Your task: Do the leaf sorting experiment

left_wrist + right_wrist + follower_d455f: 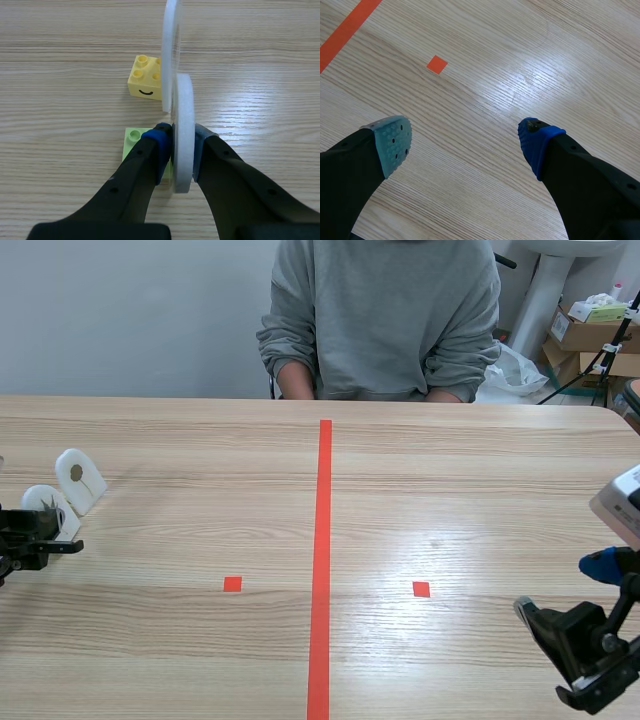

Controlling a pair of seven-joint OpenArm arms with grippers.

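Holding side, left gripper [182,142]: fingers clenched on a thin white disc [184,102], one pad on each flat face. The disc stands on edge between the fingers, and the scene view places it low at the table's near left.
Second white piece [169,50]: upright and edge-on just ahead of the held disc. In the scene view it shows a brown shape and stands on the table beside the gripper, a little farther from the robot.
Yellow brick [142,77]: studded, with a small black smile on its side. It sits on the table beside the second white piece, partly hidden behind it.
Green brick [132,137]: flat and pale, lying under the left gripper, with one finger covering part of it.
Right gripper [465,142]: released, fingers wide apart above bare wood at the near right, with nothing between the grey-green pad [392,142] and the blue pad [535,145].
Table [450,490]: light wood, with an orange-red tape line [323,560] down the middle and one small square [232,584] on each side.
Person [385,320]: seated across the table in a grey sweatshirt.
Background: cardboard boxes [590,335] at the far right.
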